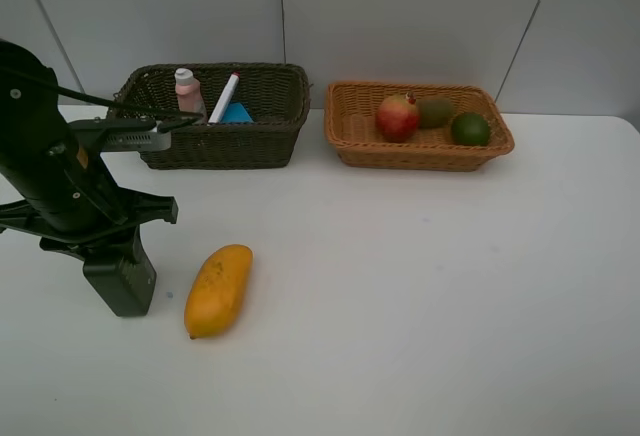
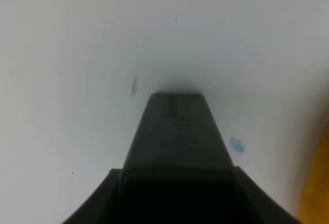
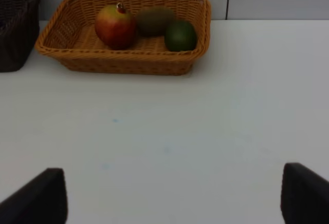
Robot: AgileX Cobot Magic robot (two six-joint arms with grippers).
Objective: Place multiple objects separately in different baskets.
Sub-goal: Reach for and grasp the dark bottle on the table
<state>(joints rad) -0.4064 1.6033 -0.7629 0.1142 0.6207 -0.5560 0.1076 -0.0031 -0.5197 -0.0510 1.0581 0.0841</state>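
The dark brown-green basket (image 1: 270, 141) at the back left holds a pink bottle (image 1: 187, 90), a white-pink marker (image 1: 225, 96) and a blue eraser block (image 1: 237, 113). The orange-tan basket (image 1: 420, 154) to its right holds a red pomegranate (image 1: 397, 118), a brown kiwi (image 1: 435, 110) and a green lime (image 1: 470, 129). A yellow-orange mango (image 1: 218, 289) lies on the table. Left of it, my left gripper (image 1: 116, 261) points down, shut on a dark-green box-shaped block (image 2: 177, 131) that rests on the table. My right gripper (image 3: 175, 203) is open and empty over bare table.
The white table (image 1: 420, 286) runs wide in front of the baskets. A grey panelled wall stands close behind them. The left arm's black links (image 1: 45, 166) hang over the table's left side, near the dark basket's front corner.
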